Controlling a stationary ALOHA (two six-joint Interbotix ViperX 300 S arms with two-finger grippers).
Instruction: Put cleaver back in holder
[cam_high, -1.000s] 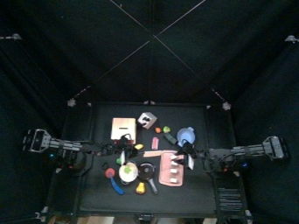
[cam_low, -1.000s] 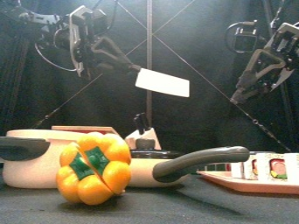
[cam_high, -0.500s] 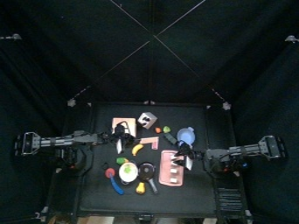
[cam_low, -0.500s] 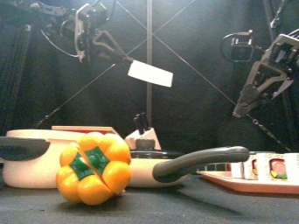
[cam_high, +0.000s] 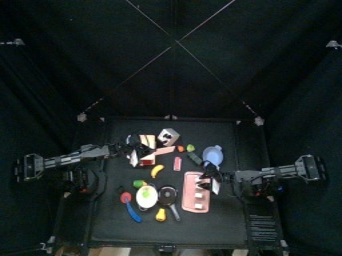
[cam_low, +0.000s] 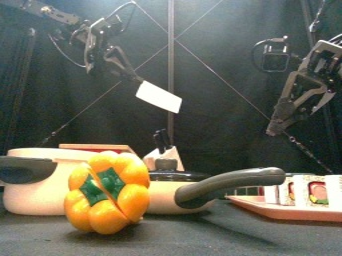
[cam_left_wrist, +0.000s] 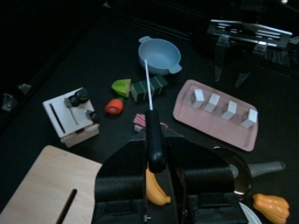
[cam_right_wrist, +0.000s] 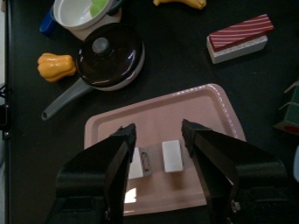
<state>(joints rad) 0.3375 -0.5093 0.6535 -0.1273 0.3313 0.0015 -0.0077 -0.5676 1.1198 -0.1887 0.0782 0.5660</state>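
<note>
My left gripper (cam_low: 107, 58) is shut on the black handle of the cleaver (cam_left_wrist: 153, 140). The cleaver's white blade (cam_low: 158, 96) hangs high in the air, slanting down to the right in the front view. In the left wrist view the blade shows edge-on, pointing away from the jaws. The holder (cam_left_wrist: 73, 115), a pale wooden block with black handles in it, stands on the table beside the blade's line, apart from it. In the top view the left gripper (cam_high: 136, 152) hovers just left of the holder (cam_high: 167, 137). My right gripper (cam_right_wrist: 158, 147) stands open and empty above the pink tray (cam_right_wrist: 222, 118).
A yellow pepper (cam_low: 107, 192) and a black pan (cam_low: 221, 184) stand at the table's front. A wooden board (cam_left_wrist: 52, 184) lies under my left wrist. A blue bowl (cam_left_wrist: 162, 54), a green vegetable (cam_left_wrist: 131, 86) and a pink tray (cam_left_wrist: 219, 115) lie beyond the blade.
My left arm has carried the cleaver toward the table's back, closer to the holder, and the blade has shifted left in the front view. The right arm has barely moved.
</note>
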